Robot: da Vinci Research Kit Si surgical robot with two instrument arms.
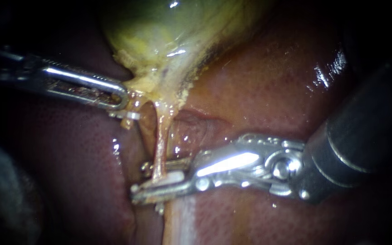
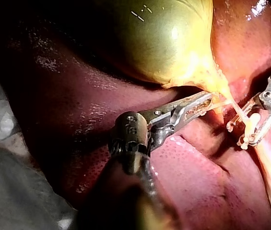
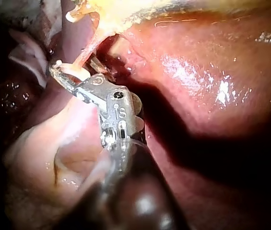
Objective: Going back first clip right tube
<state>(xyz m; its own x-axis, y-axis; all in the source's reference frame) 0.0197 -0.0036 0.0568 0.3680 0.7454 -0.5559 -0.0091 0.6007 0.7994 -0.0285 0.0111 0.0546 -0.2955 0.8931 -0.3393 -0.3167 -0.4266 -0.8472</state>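
Clip (image 1: 171,177): white, set across the right tube (image 1: 161,145) low on its length, lying along the lower jaw of the right instrument (image 1: 140,181).
Right tube: thin, pale, taut, running from the gallbladder (image 1: 159,31) down between the right instrument's jaws.
Right instrument: jaws parted, straddling tube and clip; a gap shows under the upper jaw.
Left instrument (image 1: 122,99): jaws clamped on the gallbladder's yellowish lower end, beside the tube's top.
Liver (image 1: 259,90): red-brown, wet, underlying everything.

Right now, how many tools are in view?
2. The left tool grips the gallbladder at its neck; the right tool has open jaws around the tube, at the white clip.
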